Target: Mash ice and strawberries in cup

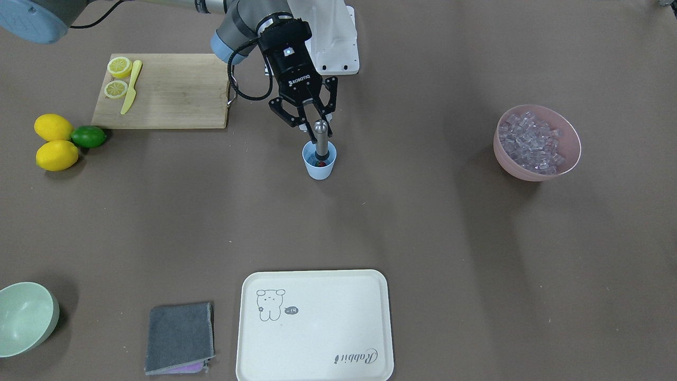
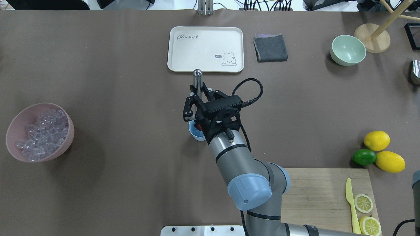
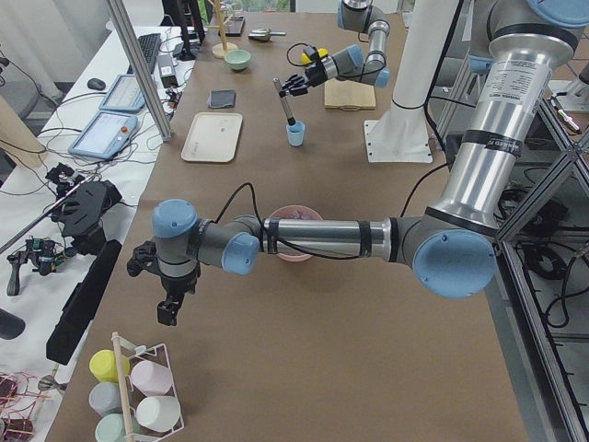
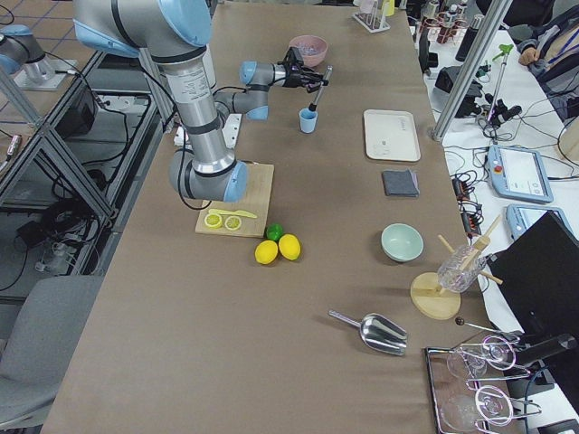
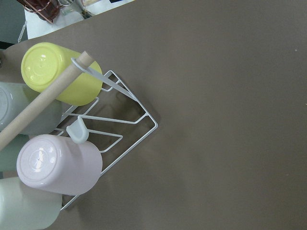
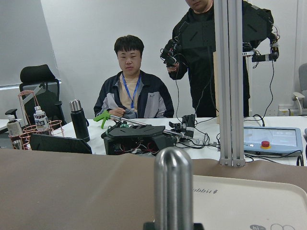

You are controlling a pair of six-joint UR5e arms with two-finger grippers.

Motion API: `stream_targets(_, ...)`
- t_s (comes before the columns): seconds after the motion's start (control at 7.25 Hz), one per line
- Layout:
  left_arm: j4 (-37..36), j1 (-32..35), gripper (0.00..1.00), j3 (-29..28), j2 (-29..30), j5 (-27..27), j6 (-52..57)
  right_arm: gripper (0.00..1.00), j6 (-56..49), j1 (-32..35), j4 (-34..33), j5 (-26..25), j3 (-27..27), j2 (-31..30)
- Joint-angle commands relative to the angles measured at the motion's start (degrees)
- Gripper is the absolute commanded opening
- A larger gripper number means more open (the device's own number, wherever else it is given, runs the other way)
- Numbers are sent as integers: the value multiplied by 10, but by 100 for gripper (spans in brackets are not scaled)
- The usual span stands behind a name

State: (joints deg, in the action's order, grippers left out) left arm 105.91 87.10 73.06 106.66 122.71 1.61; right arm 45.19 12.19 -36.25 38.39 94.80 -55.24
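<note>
One cup — under hand clasping muddler.

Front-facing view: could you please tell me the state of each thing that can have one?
right gripper, shut on the muddler.
muddler, upright, lower end just above the cup.
cup, upright, with the strawberry inside.
strawberry, whole or mashed cannot be told.
pink bowl, upright, filled with ice.
lemon halves, cut faces up.
grey cloth, folded.

Metal muddler handle upright at btm ctr, cream tray behind, seated operator beyond.
</note>
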Motion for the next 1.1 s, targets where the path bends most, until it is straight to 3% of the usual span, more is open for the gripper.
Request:
stream_targets(0.0, 0, 0, 98, 0, -1, 0, 0, 0, 0, -9, 0, -2, -4, -2)
stream_targets(0.97, 0, -1, 98, -2, 0, 0, 0, 0, 6, -14, 6, -3, -43, 0)
